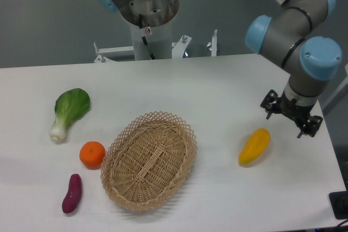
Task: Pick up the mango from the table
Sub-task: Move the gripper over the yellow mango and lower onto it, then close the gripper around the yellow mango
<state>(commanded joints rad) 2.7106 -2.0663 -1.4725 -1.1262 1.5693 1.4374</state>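
The mango [254,146] is an elongated yellow fruit, orange at its upper end. It lies on the white table [217,85] at the right, tilted, to the right of the basket. My gripper [291,119] is black and hangs from the blue-capped wrist, just above and to the right of the mango's upper end. Its jaws look spread apart with nothing between them. It does not touch the mango.
A woven wicker basket [149,158] sits in the middle front. A round orange fruit [92,154], a purple sweet potato [72,193] and a green bok choy [69,110] lie at the left. The table's right edge runs close past the gripper.
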